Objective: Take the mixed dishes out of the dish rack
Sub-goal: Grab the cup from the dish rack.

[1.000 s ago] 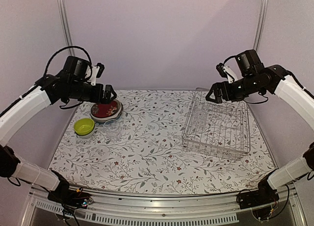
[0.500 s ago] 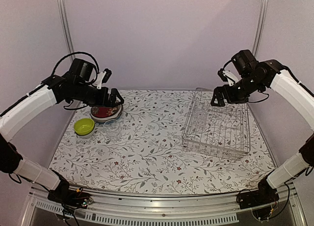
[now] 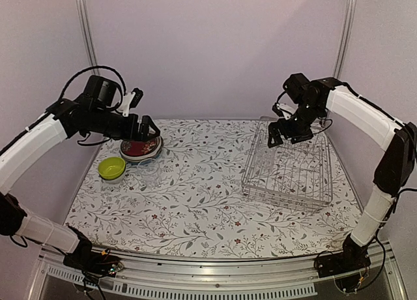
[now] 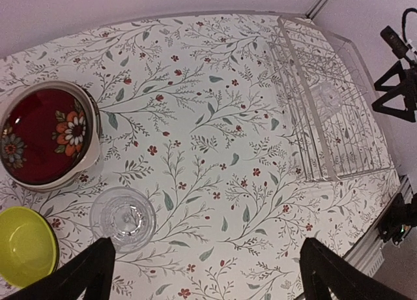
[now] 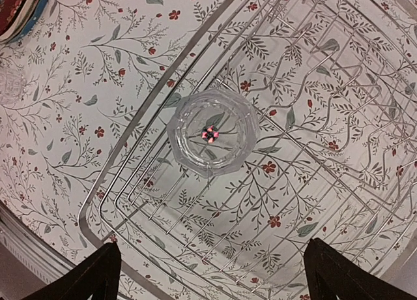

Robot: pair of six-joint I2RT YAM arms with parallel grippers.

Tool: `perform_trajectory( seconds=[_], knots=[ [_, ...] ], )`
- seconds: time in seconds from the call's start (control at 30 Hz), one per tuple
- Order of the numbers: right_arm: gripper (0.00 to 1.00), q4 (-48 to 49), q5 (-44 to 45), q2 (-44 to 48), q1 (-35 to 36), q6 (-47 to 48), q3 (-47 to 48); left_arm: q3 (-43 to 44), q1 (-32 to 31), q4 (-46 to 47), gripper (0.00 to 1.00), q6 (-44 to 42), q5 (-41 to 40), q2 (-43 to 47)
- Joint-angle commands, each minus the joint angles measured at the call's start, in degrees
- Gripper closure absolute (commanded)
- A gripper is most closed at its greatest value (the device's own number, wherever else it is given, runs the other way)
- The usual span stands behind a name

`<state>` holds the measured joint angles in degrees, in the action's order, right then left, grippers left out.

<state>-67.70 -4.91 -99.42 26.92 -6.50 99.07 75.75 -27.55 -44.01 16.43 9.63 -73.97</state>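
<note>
Dish rack (image 3: 288, 164) sits at 3 o'clock on the floral table (image 3: 208, 205) in the top view. It looks nearly unloaded, with only one clear glass (image 5: 212, 132) inside. The glass stands upright, mouth or base facing the camera (can't tell which), just inside the rack's 9 o'clock side rim, among the wire prongs.

The other dishes are grouped at 9–10 o'clock on the table:
- The red floral plate (image 4: 42, 134) tops a stack. The lower pieces are mostly hidden.
- The lime-green bowl (image 4: 26, 244) is at the stack's 7 o'clock.
- A second glass (image 4: 122, 218) stands on the cloth just beside both, touching neither.

Right gripper (image 5: 212, 248) hangs above the rack, jaws spread wide and empty, with the glass roughly centred under the wrist camera. Left gripper (image 3: 147, 129) hovers by the plate stack, also spread wide and holding nothing.

Handling judgement:
- The glass is probably light, rigid, smooth and slippery, and it would break if dropped or knocked on the wires.
- The faceted wall gives some bite.
- The best hold is likely across the wall below the rim, one finger on each side, or one finger inside and one outside the lip.
- The prongs crowd it, so it needs a straight vertical descent and a straight lift to clear the rim.
- The squeeze should be gentle, since too hard could make the glass pop out sideways.
</note>
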Motion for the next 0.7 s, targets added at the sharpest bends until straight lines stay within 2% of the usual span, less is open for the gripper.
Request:
perform_trajectory(
  seconds=[0.0, 0.23, 0.67],
  knots=[
    [0.01, -0.6, -1.2, -4.8, -0.3, 0.3, 4.3, 2.5, 0.6, -1.4, 0.01, -0.9, -0.2, 0.7],
    [0.01, -1.5, -0.3, -11.4, -0.1, 1.0, 7.7, 3.1, 0.6, -1.3, 0.01, -0.6, 0.5, 0.5],
    [0.01, -2.2, 4.6, -18.3, 2.5, 2.1, 11.3, 2.6, 0.6, -0.6, 0.01, -0.8, 0.1, 0.0]
  ],
)
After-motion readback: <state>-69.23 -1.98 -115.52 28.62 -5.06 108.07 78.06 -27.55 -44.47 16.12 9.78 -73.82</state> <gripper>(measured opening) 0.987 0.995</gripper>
